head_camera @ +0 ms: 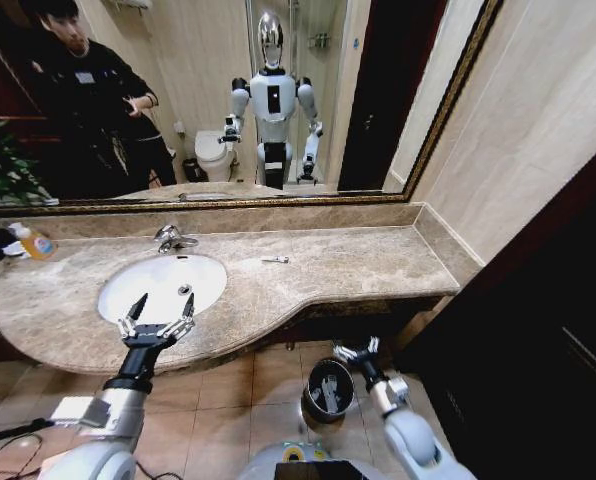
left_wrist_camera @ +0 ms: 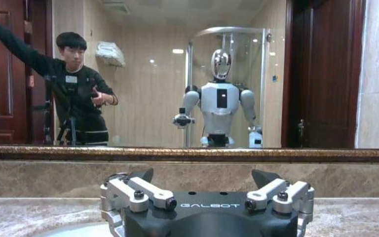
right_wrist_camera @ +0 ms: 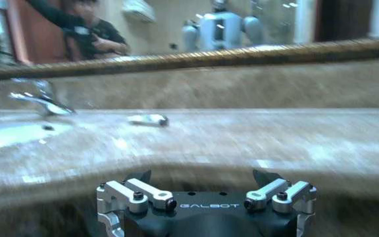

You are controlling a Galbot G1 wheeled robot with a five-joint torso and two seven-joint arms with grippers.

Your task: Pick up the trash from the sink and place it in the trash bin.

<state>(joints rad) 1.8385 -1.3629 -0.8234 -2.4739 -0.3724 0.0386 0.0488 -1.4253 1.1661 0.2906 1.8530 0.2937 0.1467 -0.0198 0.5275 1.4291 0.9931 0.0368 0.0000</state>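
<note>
Left claw is held spread open at the sink's front rim; right claw, also open, is moving beside the bin holding trash.

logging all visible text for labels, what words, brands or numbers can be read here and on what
"GALBOT": on the black body of the left gripper, in the left wrist view.
"GALBOT": on the black body of the right gripper, in the right wrist view.
The label on the orange bottle by the sink is too small to read.
</note>
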